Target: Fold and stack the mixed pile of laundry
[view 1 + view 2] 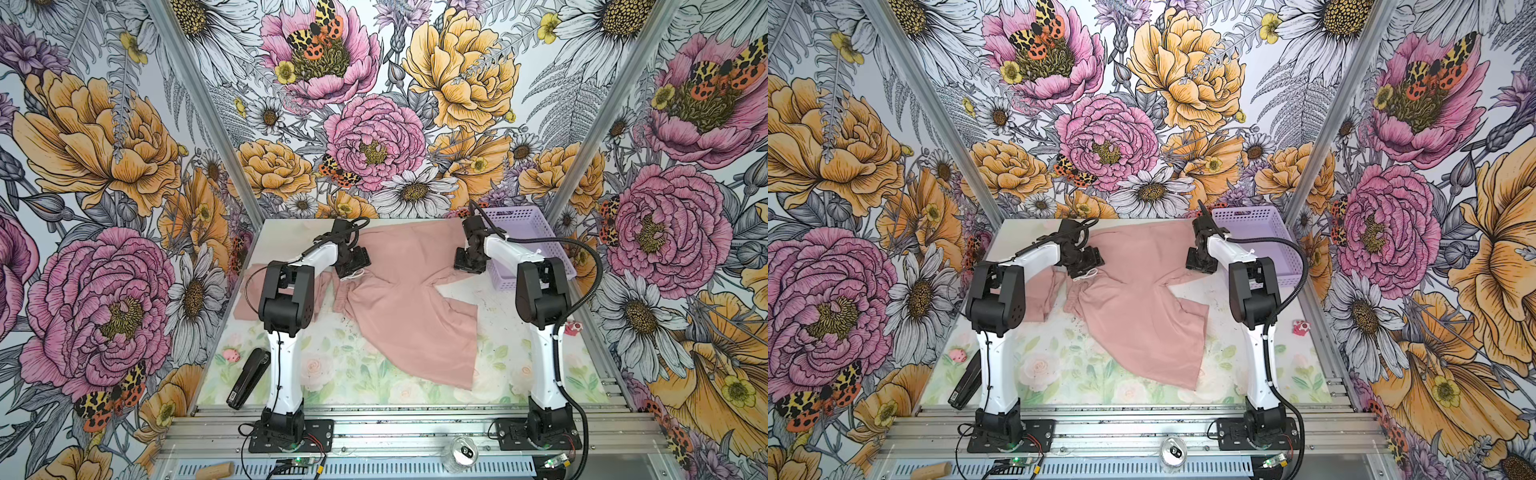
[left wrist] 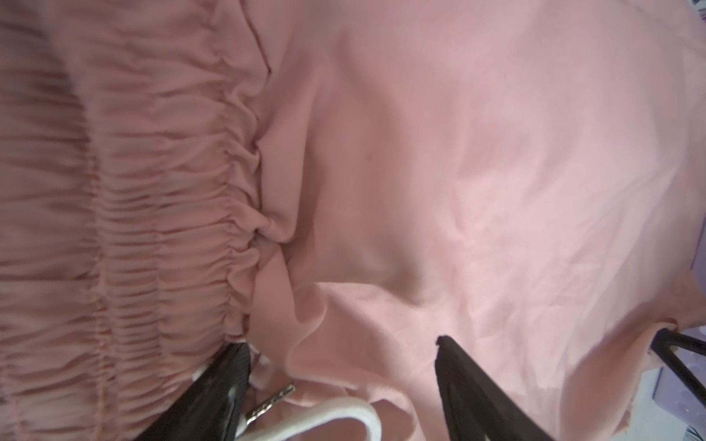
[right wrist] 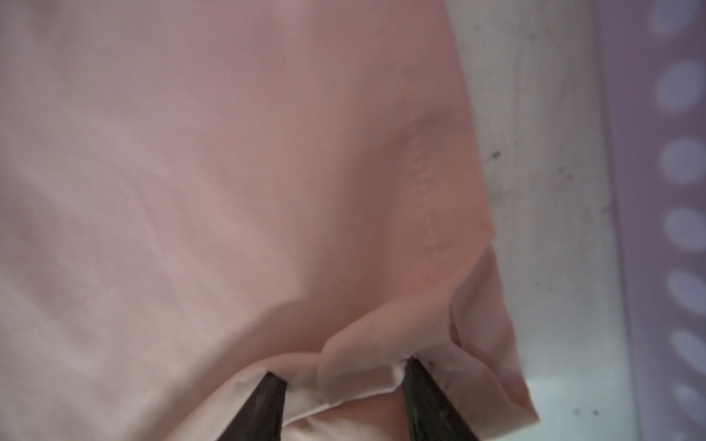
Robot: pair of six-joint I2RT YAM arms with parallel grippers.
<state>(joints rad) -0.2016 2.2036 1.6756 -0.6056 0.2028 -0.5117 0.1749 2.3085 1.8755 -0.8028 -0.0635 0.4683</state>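
Pink shorts lie spread across the middle of the table, the gathered elastic waistband toward the left. My left gripper is down on the waistband end, open, its jaws wide apart with a loose fold and the white drawstring between them. My right gripper is at the shorts' right hem beside the basket, open around a bunched fold of the hem. A second pink garment lies flat at the left, partly hidden under my left arm.
A lavender perforated basket stands at the back right, close to my right gripper. A black stapler-like object lies at the front left. A small red-and-white item sits at the right edge. A can rests on the front rail.
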